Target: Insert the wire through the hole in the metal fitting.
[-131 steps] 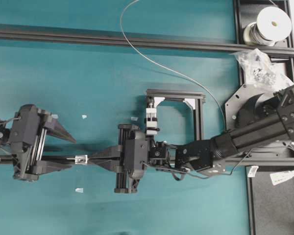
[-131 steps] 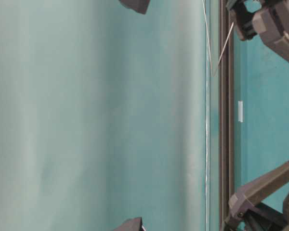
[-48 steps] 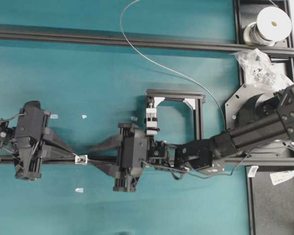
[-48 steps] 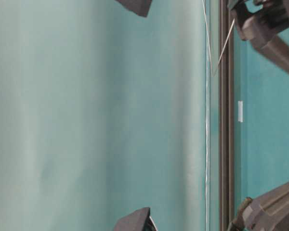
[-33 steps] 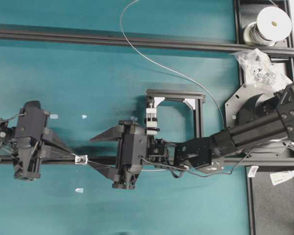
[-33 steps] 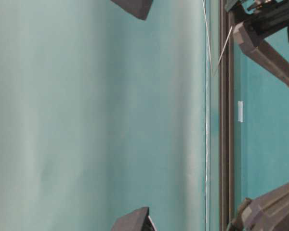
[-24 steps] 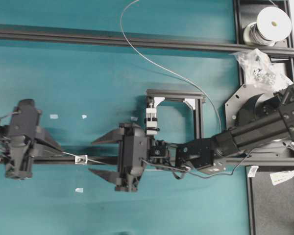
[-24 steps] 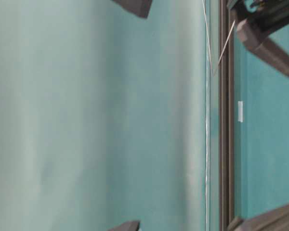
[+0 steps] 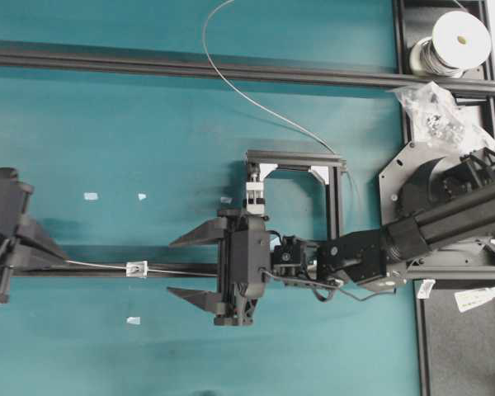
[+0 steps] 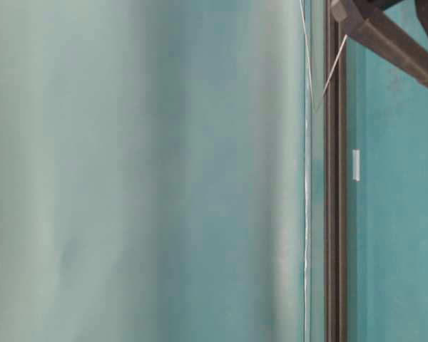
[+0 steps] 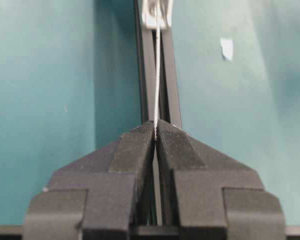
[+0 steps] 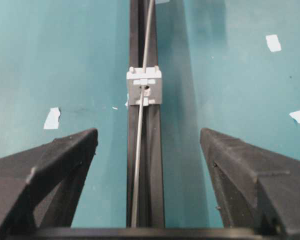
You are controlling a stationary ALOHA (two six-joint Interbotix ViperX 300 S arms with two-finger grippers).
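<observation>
Overhead view shows the fitting (image 9: pixel 136 268) seated on a dark rail (image 9: pixel 181 270) that runs across the teal table (image 9: pixel 148 124), well left of centre, with the wire (image 9: pixel 99 265) lying along the rail and passing through it. The left gripper (image 9: pixel 56 261) sits at the left edge of that view, its fingers (image 11: pixel 140 145) pressed together and clamped on the wire's end, which emerges straight from between the tips and runs up to the fitting at the top of the left wrist view. That hold appears intended to draw the free end out on the far side of the hole and keep it taut and in line with the rail. The right gripper (image 9: pixel 186 268) stands on the other side of the fitting, its fingers (image 12: pixel 55 165) spread wide on either side of the rail and touching nothing; the wire runs untouched between them. In the right wrist view the wire enters the hole (image 12: pixel 145 91) in the fitting's face and continues beyond it, so threading looks accomplished. The wide stance looks like a release, leaving the feed side slack enough to follow a pull. Further back, the wire curves away across the table and off the top edge of the overhead view. Table-level view adds only a thin wire line beside a rail.
</observation>
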